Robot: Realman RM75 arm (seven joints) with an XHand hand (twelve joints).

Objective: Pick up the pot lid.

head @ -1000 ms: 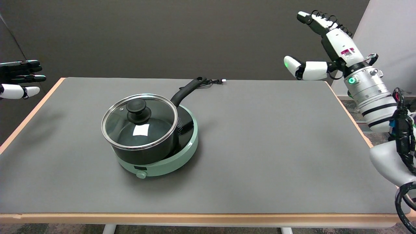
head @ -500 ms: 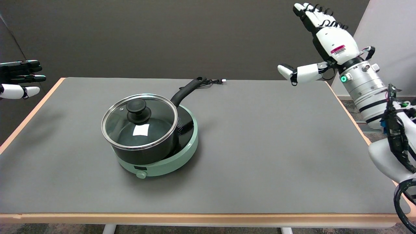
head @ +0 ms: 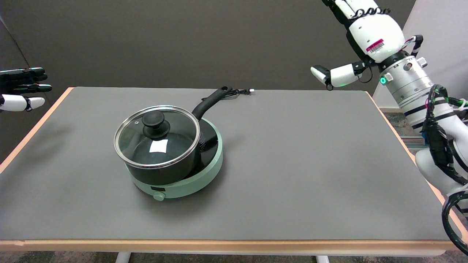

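Note:
A glass pot lid [head: 158, 142] with a steel rim and a black knob [head: 155, 123] lies flat on a black pot [head: 164, 171] left of the table's middle. The pot's black handle [head: 211, 102] points toward the far edge. My right hand [head: 360, 33] hangs high in the air over the table's far right corner, far from the lid. Its fingers are spread, the thumb sticks out to the left, and it holds nothing. The fingertips run past the top of the picture.
The pot stands on a round mint-green cooker [head: 197, 179] with a front dial. Its black cord [head: 237, 92] trails to the far edge. The grey table [head: 299, 164] has wooden edging. The idle left hand [head: 22, 89] hovers at upper left.
My right hand has risen and drifted slightly left, so its fingertips now leave the top of the picture. Lid, pot and cooker have not moved.

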